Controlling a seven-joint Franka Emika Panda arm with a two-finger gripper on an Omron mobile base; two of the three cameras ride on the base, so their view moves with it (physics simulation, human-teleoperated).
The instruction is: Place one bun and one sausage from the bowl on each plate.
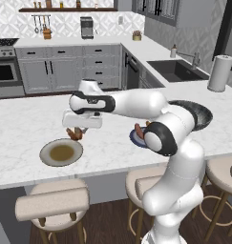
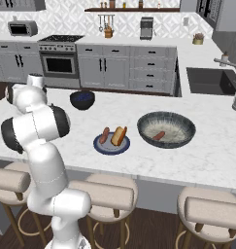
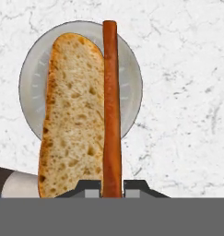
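Observation:
My gripper (image 1: 79, 129) is shut on a tan bun (image 1: 76, 136) and hangs just above the beige plate with a brown centre (image 1: 61, 152) at the counter's front left. In the hand view the bun (image 3: 72, 115) stands on edge between my fingertips (image 3: 88, 188), its brown crust in the grip, with the plate (image 3: 132, 87) under it. The blue plate (image 2: 111, 146) carries a second bun (image 2: 120, 135) and a sausage (image 2: 105, 135). Another sausage (image 2: 159, 135) lies in the grey bowl (image 2: 166, 121). My arm partly hides the blue plate (image 1: 133, 138) and the bowl (image 1: 202, 114) in the left base view.
A deep dark-blue bowl (image 2: 82, 99) stands at the back of the island. A paper towel roll (image 1: 219, 73) and the sink (image 1: 177, 70) are at the far right. Stools (image 1: 53, 202) line the front edge of the counter.

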